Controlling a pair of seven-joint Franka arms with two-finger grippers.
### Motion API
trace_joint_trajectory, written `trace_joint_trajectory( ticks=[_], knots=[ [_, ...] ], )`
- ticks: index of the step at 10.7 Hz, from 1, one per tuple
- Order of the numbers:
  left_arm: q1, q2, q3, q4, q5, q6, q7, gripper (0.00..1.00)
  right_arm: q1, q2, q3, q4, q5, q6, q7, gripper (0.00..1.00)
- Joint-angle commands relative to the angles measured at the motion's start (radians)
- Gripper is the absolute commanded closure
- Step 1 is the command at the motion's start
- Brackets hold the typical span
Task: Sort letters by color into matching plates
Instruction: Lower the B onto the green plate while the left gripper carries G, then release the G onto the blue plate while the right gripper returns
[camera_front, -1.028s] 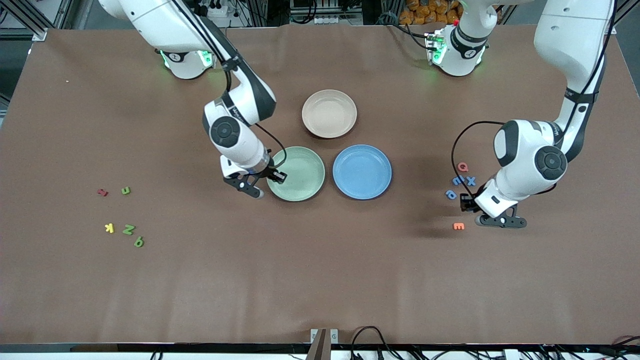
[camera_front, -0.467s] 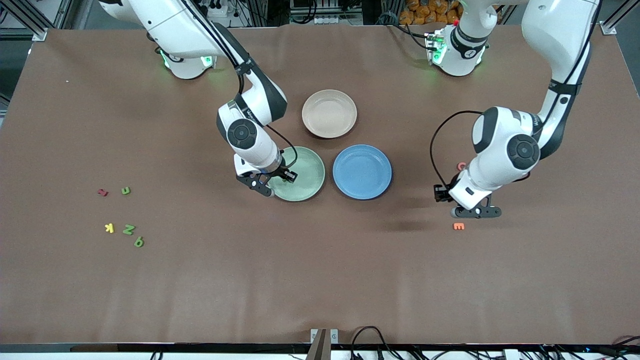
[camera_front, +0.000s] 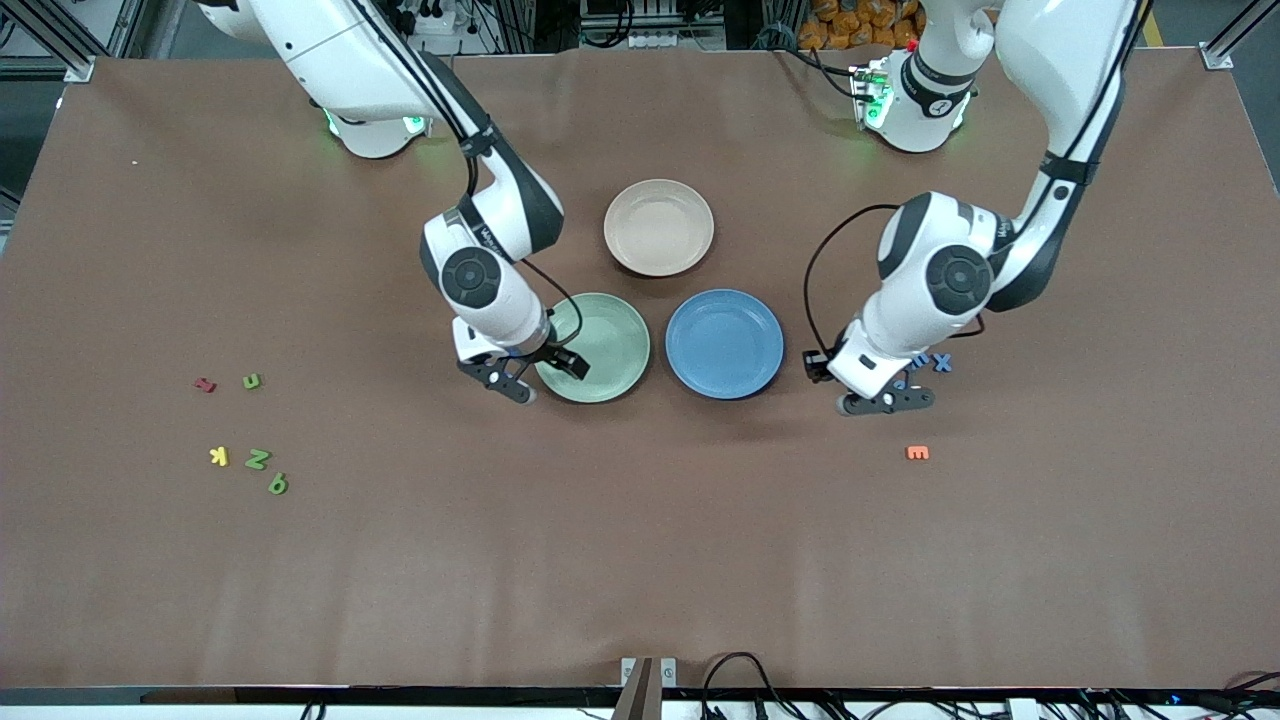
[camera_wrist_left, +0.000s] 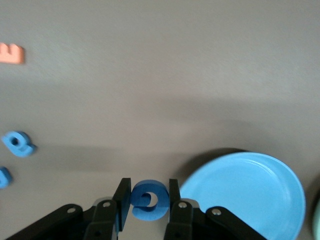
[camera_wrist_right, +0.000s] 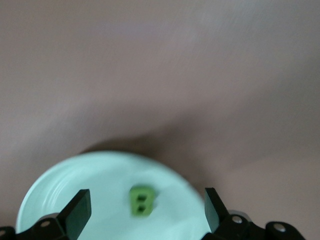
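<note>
My right gripper (camera_front: 547, 378) is open over the edge of the pale green plate (camera_front: 610, 345) that is nearer the front camera. In the right wrist view a green letter (camera_wrist_right: 141, 201) lies in that plate (camera_wrist_right: 90, 185), below my open right gripper (camera_wrist_right: 146, 209). My left gripper (camera_front: 888, 402) is shut on a blue letter (camera_wrist_left: 149, 200) and holds it over the table just beside the blue plate (camera_front: 724, 343), toward the left arm's end. The blue plate's rim (camera_wrist_left: 250, 195) shows in the left wrist view next to my left gripper (camera_wrist_left: 148, 201).
A beige-pink plate (camera_front: 659, 227) lies farther from the front camera. An orange letter (camera_front: 917, 453) and a blue x (camera_front: 941, 362) lie near the left gripper. Red (camera_front: 205, 384), yellow (camera_front: 219, 456) and three green letters (camera_front: 257, 459) lie toward the right arm's end.
My left gripper has carried the blue letter from the letter group toward the blue plate. My right gripper has opened wider over the green plate, and the green letter lies in the plate.
</note>
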Motion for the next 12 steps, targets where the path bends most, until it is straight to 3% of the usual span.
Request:
trace_joint_trajectory(
  ticks=[1, 5, 12],
  knots=[
    [-0.076, -0.027, 0.004, -0.030, 0.026, -0.014, -0.141, 1.00, 0.001, -0.004, -0.116, 0.006, -0.010, -0.025, -0.148, 0.00],
    [-0.165, -0.008, 0.004, -0.044, 0.032, -0.012, -0.281, 1.00, -0.089, -0.005, -0.180, 0.009, -0.010, -0.041, -0.340, 0.00],
    [-0.269, 0.077, 0.006, -0.042, 0.089, 0.064, -0.444, 1.00, -0.406, -0.013, -0.149, 0.024, -0.017, -0.040, -0.731, 0.00]
  ],
)
